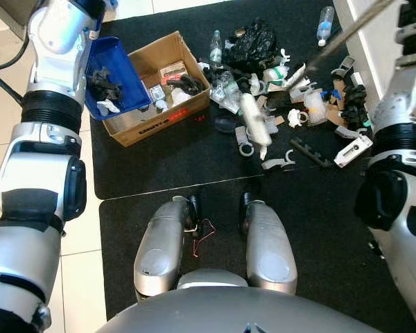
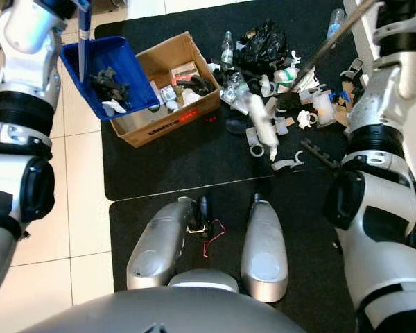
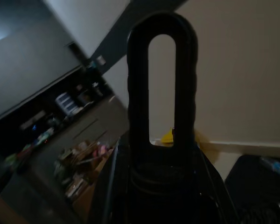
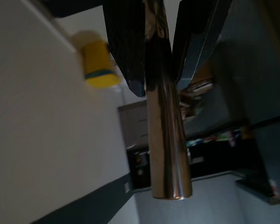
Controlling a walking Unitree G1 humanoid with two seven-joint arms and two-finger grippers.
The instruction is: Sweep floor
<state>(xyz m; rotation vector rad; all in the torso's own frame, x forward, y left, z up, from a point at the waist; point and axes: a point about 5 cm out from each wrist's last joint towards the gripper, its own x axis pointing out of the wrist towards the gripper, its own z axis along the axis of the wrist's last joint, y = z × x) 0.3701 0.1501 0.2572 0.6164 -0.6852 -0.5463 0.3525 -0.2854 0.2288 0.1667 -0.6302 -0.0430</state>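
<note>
Dustpan tipped over the cardboard box hangs from my left gripper, which holds it by the handle, so I should tilt gently while my right gripper clamps the broom handle.

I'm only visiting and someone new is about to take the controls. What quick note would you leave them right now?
Right claw: shut on the shiny metal broom pole, which slants down to the litter pile.
Left claw: holds the blue plastic dustpan by its handle, raised over the brown cardboard box.
Done: some dark scraps are in the dustpan, some rubbish in the box.
Left: empty the dustpan, then sweep the bottles and scraps off the black mat.
</note>
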